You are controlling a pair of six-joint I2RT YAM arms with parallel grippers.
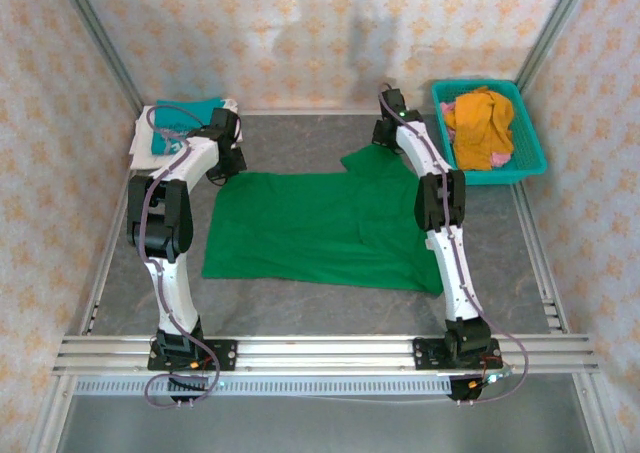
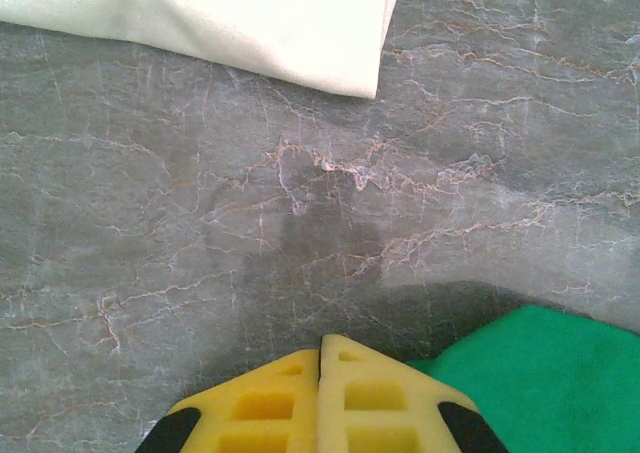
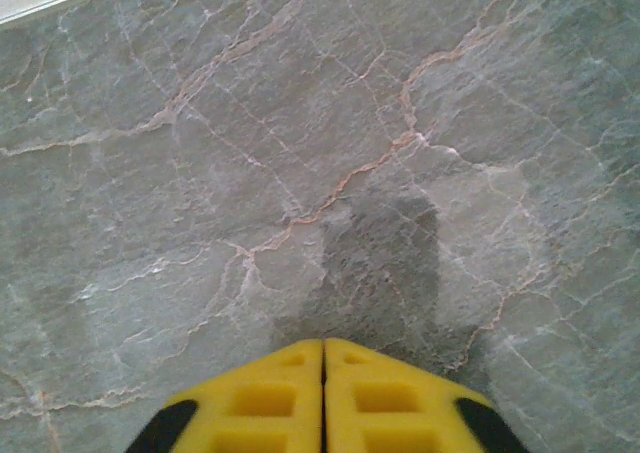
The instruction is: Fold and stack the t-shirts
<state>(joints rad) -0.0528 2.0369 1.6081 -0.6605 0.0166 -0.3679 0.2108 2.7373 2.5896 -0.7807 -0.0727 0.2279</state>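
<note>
- Where the table (image 1: 300, 138) reaches its far-left corner, the teal t-shirt (image 1: 185, 116) lies folded on top of the white t-shirt (image 1: 141, 141). This looks like the stack the next shirt must join.
- The left gripper (image 2: 320, 351) is clenched, its yellow fingers pressed flat together, and it points down at bare table between that stack and the green cloth. Its wrist view shows the white fold ahead and a green edge just beside its right finger. I cannot tell whether any cloth is nipped beneath the tips.
- The deep-green t-shirt (image 1: 320, 228) is spread flat mid-table between the two arms, not yet folded. Its long axis runs left to right across the table. One sleeve pokes toward the far wall at the right end, so the hem seems to lie on the left arm's side.
- The right gripper (image 3: 322, 345) is also clenched, with no cloth showing at its tips and plain marbled table ahead of it. In the top view it sits just beyond that sleeve, so the shirt lies back toward the robot from it.
- The teal basket (image 1: 497, 177) of orange cloths (image 1: 480, 128) stands at the far right, apart from the shirt.
- Judgement: each arm is nearest one far corner, the left at the hem end and the right at the sleeve end. A fold would bring the far edge toward the near edge, across the long axis.
</note>
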